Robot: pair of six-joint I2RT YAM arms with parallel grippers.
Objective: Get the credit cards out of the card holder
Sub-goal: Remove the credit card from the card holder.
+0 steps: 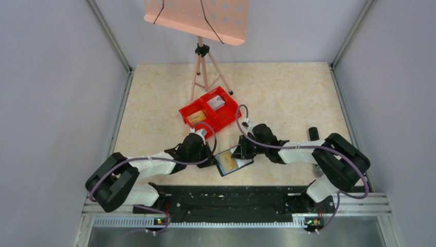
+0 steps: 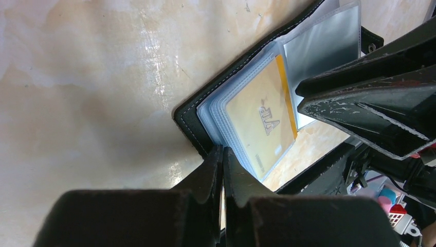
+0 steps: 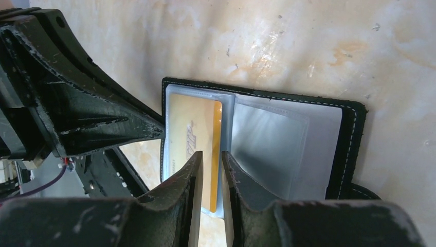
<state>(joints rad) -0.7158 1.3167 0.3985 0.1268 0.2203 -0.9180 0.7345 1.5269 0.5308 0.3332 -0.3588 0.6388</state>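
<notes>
Pinching the holder (image 3: 349, 139) edge with left fingers (image 2: 205, 175), right fingers (image 3: 187, 175) a little spread, gold card (image 3: 190, 123) showing between them

Two grippers are in view, the left gripper (image 2: 222, 150) and the right gripper (image 3: 212, 157). There is one card holder (image 3: 355, 149), showing two clear pockets and one gold card (image 3: 191, 126). One red bin (image 1: 183, 113) has two compartments, with one tan card (image 1: 197, 118) in one and one pale card (image 1: 216, 103) in the other, and there is one tripod (image 1: 202, 51).
</notes>
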